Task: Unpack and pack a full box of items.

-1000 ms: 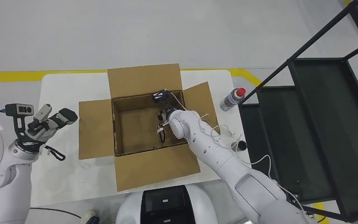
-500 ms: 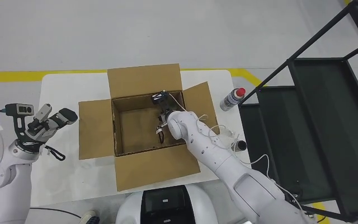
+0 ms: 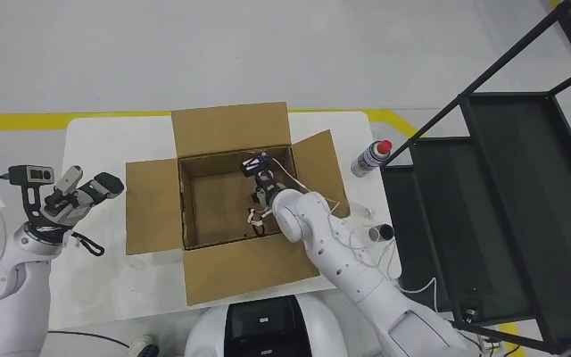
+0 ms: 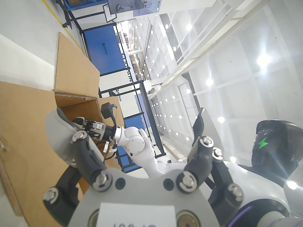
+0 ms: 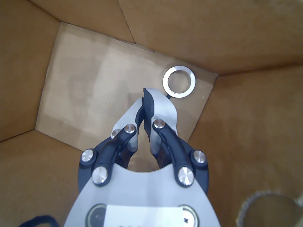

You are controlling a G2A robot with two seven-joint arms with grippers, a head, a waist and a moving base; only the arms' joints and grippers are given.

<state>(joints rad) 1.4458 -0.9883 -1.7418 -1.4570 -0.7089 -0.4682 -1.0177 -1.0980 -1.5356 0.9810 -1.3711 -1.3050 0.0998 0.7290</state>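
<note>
Inside the open cardboard box [image 3: 232,130], the right arm [image 3: 314,225] angles down, the right gripper [image 5: 144,100] pressed together and empty near a metal ring [image 5: 179,81] on the floor. The left gripper [image 3: 89,187] hangs spread, left of the box.

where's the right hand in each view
Top view: the right hand is down inside the box, mid-picture.
Left wrist view: the hand is far off, left of centre, over the box rim.
Right wrist view: the hand is at centre, shut, above the box floor, beside a ring.
Shared landmark: the box.
</note>
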